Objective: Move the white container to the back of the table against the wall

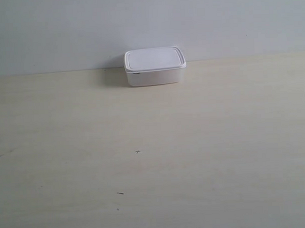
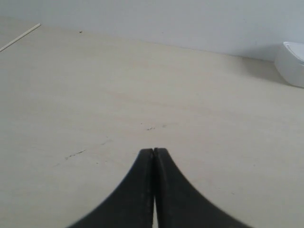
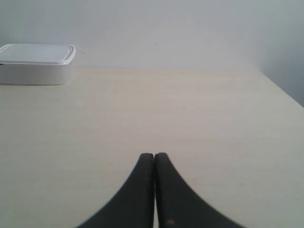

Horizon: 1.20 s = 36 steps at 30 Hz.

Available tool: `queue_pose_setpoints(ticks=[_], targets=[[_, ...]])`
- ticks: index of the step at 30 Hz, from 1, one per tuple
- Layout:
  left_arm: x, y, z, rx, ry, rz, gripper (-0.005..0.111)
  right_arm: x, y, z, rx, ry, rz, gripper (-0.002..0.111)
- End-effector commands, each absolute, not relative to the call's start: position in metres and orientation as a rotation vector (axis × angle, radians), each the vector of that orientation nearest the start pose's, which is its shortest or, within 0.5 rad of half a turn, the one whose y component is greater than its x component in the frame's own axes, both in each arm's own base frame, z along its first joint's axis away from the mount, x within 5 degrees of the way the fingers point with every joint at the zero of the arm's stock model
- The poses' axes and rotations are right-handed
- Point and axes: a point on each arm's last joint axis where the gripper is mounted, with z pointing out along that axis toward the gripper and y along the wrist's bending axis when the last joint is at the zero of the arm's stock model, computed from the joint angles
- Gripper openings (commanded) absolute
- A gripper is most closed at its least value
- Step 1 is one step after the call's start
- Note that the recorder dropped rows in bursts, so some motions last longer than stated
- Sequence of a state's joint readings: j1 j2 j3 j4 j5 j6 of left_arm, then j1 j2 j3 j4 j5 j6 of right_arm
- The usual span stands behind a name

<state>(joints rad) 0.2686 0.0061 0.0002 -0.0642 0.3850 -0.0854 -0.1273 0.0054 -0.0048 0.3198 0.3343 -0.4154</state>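
The exterior view looks down toward the wall [image 1: 149,24]; both low wrist views share the white container [image 1: 154,67].

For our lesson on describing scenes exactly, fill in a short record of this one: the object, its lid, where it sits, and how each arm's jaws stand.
object: white container, rectangular with rounded corners
lid: on, flat
position: at the back of the table, by the wall; actual contact cannot be told
left jaws: shut, holding nothing, apart from the container
right jaws: shut, holding nothing, apart from the container
task state: appears done
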Motion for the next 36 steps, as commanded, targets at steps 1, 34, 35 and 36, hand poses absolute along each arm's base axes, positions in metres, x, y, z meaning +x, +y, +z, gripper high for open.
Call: queue_pose_setpoints(ticks=[1,34,35,36], targets=[[0.0516,0.0118,0.1800,-0.355,1.818,0.066,0.000,0.0545,0.0018,0.1851,-0.057,1.794,-0.091,0.000],[0.0516,0.0118,0.1800,-0.355,1.818,0.066,0.000,0.0543,-0.0002,0.1850,0.080,1.794,0.003,0.000],[0.0516,0.0118,0.1800,-0.355,1.818,0.066,0.000,0.0543,-0.0002,0.1850,0.080,1.794,0.003,0.000],[0.0516,0.0118,0.1800,-0.355,1.818,0.066,0.000,0.0543,-0.0002,0.1850,0.080,1.794,0.003,0.000]])
